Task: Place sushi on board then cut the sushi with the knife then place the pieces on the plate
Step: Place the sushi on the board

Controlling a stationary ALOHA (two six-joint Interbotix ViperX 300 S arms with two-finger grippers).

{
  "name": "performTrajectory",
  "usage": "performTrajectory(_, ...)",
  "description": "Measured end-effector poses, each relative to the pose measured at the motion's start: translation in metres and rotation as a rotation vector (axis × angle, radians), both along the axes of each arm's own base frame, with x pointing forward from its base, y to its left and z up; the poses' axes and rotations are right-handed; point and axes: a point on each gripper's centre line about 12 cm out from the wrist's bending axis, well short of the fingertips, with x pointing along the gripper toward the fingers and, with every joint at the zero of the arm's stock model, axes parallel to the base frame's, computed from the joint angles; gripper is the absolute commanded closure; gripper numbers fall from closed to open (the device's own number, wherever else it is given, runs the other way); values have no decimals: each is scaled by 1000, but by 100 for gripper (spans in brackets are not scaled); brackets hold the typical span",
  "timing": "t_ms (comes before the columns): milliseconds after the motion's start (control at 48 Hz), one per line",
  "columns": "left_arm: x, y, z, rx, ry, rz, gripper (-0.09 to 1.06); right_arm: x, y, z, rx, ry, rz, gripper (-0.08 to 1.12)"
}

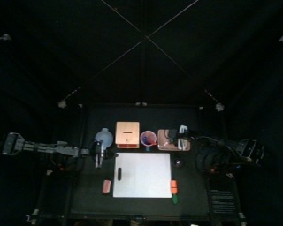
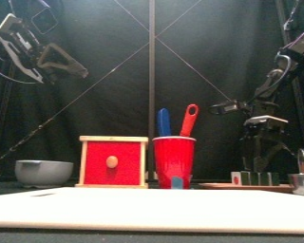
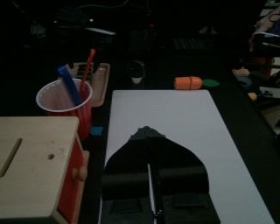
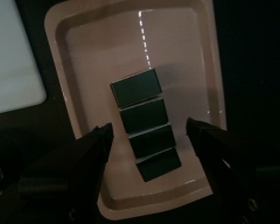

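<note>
My right end effector (image 4: 150, 133) spread wide over the sushi roll (image 4: 143, 109), four blocks in a row on the pink tray (image 4: 90, 52), my left end effector (image 3: 149, 134) clenched empty above the white board (image 3: 166, 105)

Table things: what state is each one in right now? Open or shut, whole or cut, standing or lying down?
sushi roll: whole, four blocks in a row, lying in the pink tray
white board: flat, bare
wooden box: drawer shut
red cup: upright, blue knife and red knife standing inside
right tool: open, one jaw each side of the sushi roll
left tool: shut, empty, over the white board
</note>
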Motion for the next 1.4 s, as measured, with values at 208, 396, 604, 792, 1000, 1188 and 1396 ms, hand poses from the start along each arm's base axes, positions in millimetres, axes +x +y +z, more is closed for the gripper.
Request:
performTrajectory(208, 0, 0, 0, -1, 0, -1, 98, 5, -5, -18, 11, 9, -11, 9)
performTrajectory(396, 0, 0, 0, -1, 0, -1, 98, 8, -8, -22, 3, 0, -15, 24)
performTrajectory(604, 0, 0, 0, -3, 2, 1, 98, 6, -5, -23, 32, 3, -47, 42)
performTrajectory(792, 0, 0, 0, -3, -2, 0, 98, 7, 0, -3, 115, -70, -175, 41)
performTrajectory(1000, 0, 0, 0, -11, 2, 4, 98, 7, 9, 30, 177, -177, -348, 41)
performTrajectory(1188, 0, 1, 0, -17, 0, 10, 98, 14, 33, 49, 220, -258, -417, 41)
performTrajectory(1396, 0, 0, -1, -19, 2, 9, 98, 29, 74, 55, 341, -317, -511, 41)
